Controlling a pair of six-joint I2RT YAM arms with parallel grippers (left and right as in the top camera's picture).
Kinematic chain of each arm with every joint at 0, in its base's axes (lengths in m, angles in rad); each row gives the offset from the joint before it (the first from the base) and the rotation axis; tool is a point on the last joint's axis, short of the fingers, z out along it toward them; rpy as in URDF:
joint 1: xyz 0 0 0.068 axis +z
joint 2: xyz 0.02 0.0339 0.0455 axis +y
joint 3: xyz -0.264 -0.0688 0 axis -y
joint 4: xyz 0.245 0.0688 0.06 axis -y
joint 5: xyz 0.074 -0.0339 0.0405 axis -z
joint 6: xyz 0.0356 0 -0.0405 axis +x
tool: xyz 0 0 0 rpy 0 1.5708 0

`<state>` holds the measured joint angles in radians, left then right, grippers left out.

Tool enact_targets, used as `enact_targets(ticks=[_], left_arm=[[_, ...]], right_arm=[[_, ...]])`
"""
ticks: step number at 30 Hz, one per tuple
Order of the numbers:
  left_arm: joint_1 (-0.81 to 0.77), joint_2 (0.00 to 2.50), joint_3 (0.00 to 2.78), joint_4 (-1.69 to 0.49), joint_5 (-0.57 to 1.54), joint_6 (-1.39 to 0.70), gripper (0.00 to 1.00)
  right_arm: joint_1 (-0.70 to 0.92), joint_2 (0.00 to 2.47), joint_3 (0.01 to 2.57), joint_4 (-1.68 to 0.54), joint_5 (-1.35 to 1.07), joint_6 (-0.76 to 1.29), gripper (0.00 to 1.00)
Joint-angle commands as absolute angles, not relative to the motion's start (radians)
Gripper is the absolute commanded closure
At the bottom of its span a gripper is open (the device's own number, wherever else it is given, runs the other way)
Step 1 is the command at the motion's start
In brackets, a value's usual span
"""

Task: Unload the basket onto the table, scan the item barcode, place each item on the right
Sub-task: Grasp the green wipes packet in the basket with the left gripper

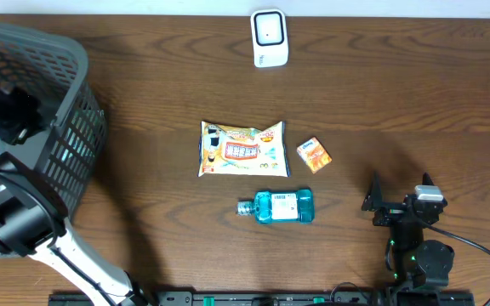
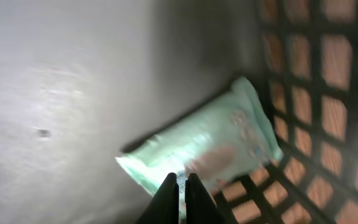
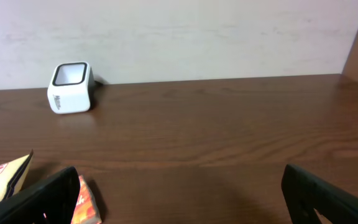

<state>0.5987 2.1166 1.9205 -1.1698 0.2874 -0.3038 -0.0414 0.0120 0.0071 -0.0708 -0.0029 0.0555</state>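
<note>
Left gripper (image 2: pixel 182 190) in the basket (image 1: pixel 66 51), closed above a pale green packet (image 2: pixel 229 137).
Overhead: the left arm (image 1: pixel 24 225) reaches into the grey basket; on the brown wooden table (image 1: pixel 415 102) lie a snack bag (image 1: pixel 242 149), an orange box (image 1: pixel 314 155) and a blue bottle (image 1: pixel 279 206), with the white scanner (image 1: pixel 269 38) at the far edge. The right gripper (image 1: pixel 398 194) stands wide open. Left wrist: the packet lies against the mesh wall. Right wrist: a pale wall (image 3: pixel 229 37) backs the table.

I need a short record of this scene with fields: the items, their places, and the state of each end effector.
scanner: far side, upright
middle: snack bag, orange box, blue bottle lying on its side
basket: left side, holds a green packet
left end effector: inside basket, shut above packet
right end effector: open, empty
</note>
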Motion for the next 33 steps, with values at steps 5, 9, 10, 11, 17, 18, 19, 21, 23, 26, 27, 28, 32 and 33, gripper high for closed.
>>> enact_targets(ticks=[5,9,10,11,17,18,19,21,23,26,27,28,32,33], left_arm=[[0.513,2.097,1.91,-1.169,0.354,-0.168,0.93],[0.47,2.097,1.858,-1.12,0.321,-0.169,0.92],[0.462,2.098,1.84,-1.105,0.308,-0.169,0.92],[0.452,2.099,1.812,-1.084,0.29,-0.169,0.92],[0.442,2.099,1.655,-0.966,0.276,-0.181,0.92],[0.442,2.099,1.636,-0.958,0.276,-0.181,0.92],[0.443,2.099,1.621,-0.954,0.274,-0.18,0.92],[0.443,2.099,1.608,-0.951,0.255,-0.181,0.92],[0.443,2.098,1.608,-0.955,0.199,-0.21,0.92],[0.445,2.098,1.608,-0.962,0.075,-0.305,0.92],[0.447,2.098,1.608,-0.964,0.039,-0.331,0.92],[0.451,2.097,1.608,-0.965,0.014,-0.348,0.92],[0.473,2.087,1.609,-0.967,-0.012,-0.381,0.92],[0.479,2.08,1.609,-0.967,-0.012,-0.381,0.92]], right_arm=[[-0.04,0.007,0.006,-0.075,0.006,0.043,0.01],[-0.04,0.007,0.006,-0.075,0.006,0.043,0.01],[-0.04,0.007,0.006,-0.075,0.006,0.043,0.01],[-0.04,0.007,0.006,-0.075,0.006,0.043,0.01],[-0.04,0.007,0.006,-0.075,0.006,0.043,0.01],[-0.04,0.007,0.006,-0.075,0.006,0.043,0.01],[-0.04,0.007,0.006,-0.075,0.006,0.043,0.01],[-0.04,0.007,0.006,-0.075,0.006,0.043,0.01],[-0.04,0.007,0.006,-0.075,0.006,0.043,0.01],[-0.04,0.007,0.006,-0.075,0.006,0.043,0.01],[-0.04,0.007,0.006,-0.075,0.006,0.043,0.01],[-0.04,0.007,0.006,-0.075,0.006,0.043,0.01],[-0.04,0.007,0.006,-0.075,0.006,0.043,0.01],[-0.04,0.007,0.006,-0.075,0.006,0.043,0.01]])
